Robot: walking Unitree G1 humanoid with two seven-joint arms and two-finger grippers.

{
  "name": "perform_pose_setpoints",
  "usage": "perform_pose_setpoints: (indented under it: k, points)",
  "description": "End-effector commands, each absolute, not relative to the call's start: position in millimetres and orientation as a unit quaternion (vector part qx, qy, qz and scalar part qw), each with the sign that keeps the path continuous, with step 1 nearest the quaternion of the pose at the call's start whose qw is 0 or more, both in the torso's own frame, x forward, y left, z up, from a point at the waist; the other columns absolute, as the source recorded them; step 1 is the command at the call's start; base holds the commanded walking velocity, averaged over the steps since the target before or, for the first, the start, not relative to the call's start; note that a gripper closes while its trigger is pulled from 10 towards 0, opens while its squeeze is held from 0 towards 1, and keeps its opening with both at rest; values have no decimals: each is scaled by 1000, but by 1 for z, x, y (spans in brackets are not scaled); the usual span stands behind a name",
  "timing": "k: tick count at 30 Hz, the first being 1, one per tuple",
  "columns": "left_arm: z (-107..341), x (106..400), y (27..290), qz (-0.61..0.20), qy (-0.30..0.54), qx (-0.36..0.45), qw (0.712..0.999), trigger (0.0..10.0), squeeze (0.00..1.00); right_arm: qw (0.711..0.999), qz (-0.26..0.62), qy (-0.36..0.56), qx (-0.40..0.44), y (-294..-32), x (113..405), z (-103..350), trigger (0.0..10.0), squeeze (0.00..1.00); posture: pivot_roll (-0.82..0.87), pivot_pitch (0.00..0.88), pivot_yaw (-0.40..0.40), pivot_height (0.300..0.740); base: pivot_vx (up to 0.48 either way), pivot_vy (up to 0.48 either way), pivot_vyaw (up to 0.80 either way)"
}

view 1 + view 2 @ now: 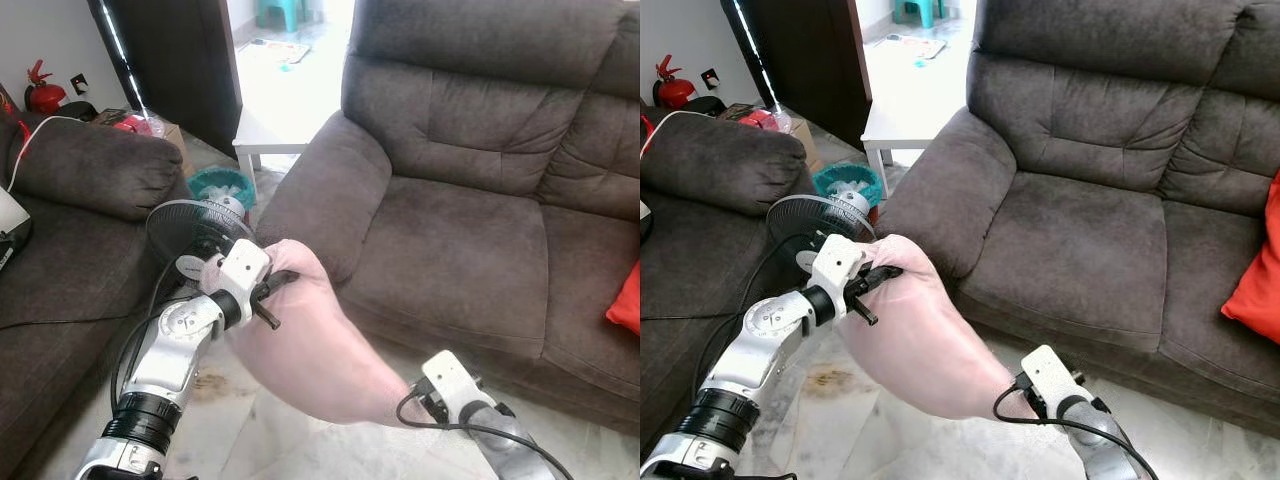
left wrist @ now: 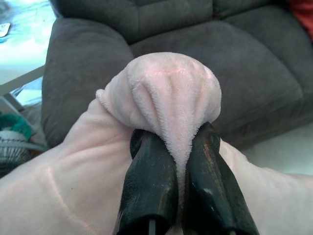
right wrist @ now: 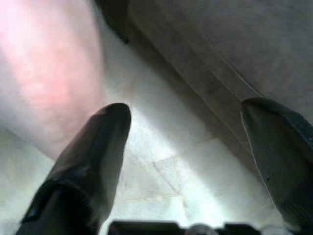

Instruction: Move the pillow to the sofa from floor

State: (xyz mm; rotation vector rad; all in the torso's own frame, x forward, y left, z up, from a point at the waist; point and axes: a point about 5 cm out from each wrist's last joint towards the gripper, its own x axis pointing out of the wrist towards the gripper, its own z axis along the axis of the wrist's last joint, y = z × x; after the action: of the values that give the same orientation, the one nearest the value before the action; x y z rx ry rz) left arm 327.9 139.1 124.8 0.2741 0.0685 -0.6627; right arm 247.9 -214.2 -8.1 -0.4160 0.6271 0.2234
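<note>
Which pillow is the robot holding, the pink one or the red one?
The pink pillow: the left tool pinches its corner. The red pillow lies untouched on the sofa.

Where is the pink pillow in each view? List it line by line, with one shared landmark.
Left eye view: pillow, lower centre, held off the floor.
Right eye view: lower centre-left.
Left wrist view: bunched between the left gripper's fingers.
Right wrist view: pink blur.
Shared landmark: grey sofa.

Daylight floods in through the open doorway behind the small white side table [image 1: 262, 135], bleaching the tiled floor there to glare; the dark grey fabric sofa [image 1: 470, 215] is evenly lit and sharp; the right wrist view is soft and blurred, its two black fingers [image 3: 93, 161] out of focus.
</note>
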Motion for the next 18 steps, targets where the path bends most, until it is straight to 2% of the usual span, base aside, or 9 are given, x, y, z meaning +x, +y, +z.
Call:
perform_pose_setpoints:
  k: [1,5,7,8,12,13,16,17,18]
  points:
    - [145,332,132,-336,-18,147,930,10000,0,931,129,293,-177,-214,248,-2,10000,1000,1,32,27,740,0,0,0]
    - [145,331,132,-338,-17,147,929,10000,0,914,176,318,-179,-210,241,-7,10000,1000,3,36,24,740,0,0,0]
    - [145,330,131,-339,-17,148,929,10000,0,905,191,333,-184,-208,237,-11,10000,447,5,37,23,740,0,0,0]
    - [145,330,130,-341,-16,148,928,10000,0,897,196,348,-189,-205,233,-16,10000,0,8,40,23,740,0,0,0]
    - [145,330,129,-345,-16,147,927,10000,0,889,208,366,-176,-200,228,-22,10000,0,11,44,23,740,0,0,0]
    - [145,329,129,-347,-16,147,926,10000,0,885,218,372,-175,-195,225,-26,10000,882,12,44,24,740,0,0,0]
    - [146,329,129,-348,-16,147,926,10000,0,886,210,376,-172,-195,224,-28,10000,882,14,43,24,740,0,0,0]
    - [147,329,129,-350,-18,147,925,10000,0,887,197,380,-174,-194,223,-32,10000,404,15,44,23,740,0,0,0]
    - [147,329,129,-350,-18,147,925,10000,0,887,197,380,-174,-194,223,-32,10000,404,15,44,23,740,0,0,0]
